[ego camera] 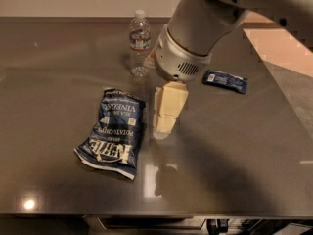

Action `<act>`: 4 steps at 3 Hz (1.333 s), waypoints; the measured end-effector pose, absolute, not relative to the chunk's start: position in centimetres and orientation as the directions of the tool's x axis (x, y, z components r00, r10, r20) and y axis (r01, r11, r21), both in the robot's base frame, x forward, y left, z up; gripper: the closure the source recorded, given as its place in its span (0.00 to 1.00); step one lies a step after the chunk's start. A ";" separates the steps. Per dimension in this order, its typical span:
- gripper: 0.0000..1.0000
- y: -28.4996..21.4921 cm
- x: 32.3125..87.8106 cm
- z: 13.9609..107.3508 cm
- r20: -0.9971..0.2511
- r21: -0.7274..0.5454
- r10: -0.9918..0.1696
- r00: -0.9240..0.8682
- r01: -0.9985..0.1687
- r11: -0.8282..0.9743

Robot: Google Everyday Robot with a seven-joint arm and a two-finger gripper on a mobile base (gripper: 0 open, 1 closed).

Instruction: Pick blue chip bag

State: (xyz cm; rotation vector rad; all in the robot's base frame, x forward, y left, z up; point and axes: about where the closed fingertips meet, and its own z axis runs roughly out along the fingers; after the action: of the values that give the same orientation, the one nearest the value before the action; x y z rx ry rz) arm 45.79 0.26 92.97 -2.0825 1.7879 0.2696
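Note:
The blue chip bag (pixel 114 132) lies flat on the dark table, left of centre, its white "KETTLE" lettering upside down toward the near edge. My gripper (pixel 165 124) hangs from the big grey-white arm (pixel 195 31) with its cream fingers pointing down, just right of the bag's upper right corner and apart from it. It holds nothing.
A clear plastic water bottle (pixel 139 44) stands upright behind the bag, close to the arm. A small flat blue snack packet (pixel 226 81) lies at the right. The table's right edge (pixel 279 89) runs diagonally; its front edge is near the bottom.

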 end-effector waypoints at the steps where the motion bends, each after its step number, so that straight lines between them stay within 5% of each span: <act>1: 0.00 3.5 46.1 91.5 -0.372 -0.148 -0.909 0.188 -0.979 -0.142; 4: 0.00 7.2 48.4 87.0 -0.306 -0.088 -0.938 0.166 -0.985 -0.145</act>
State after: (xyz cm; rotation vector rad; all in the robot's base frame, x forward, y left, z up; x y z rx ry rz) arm 48.42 7.22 86.98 -2.1782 1.8544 0.2581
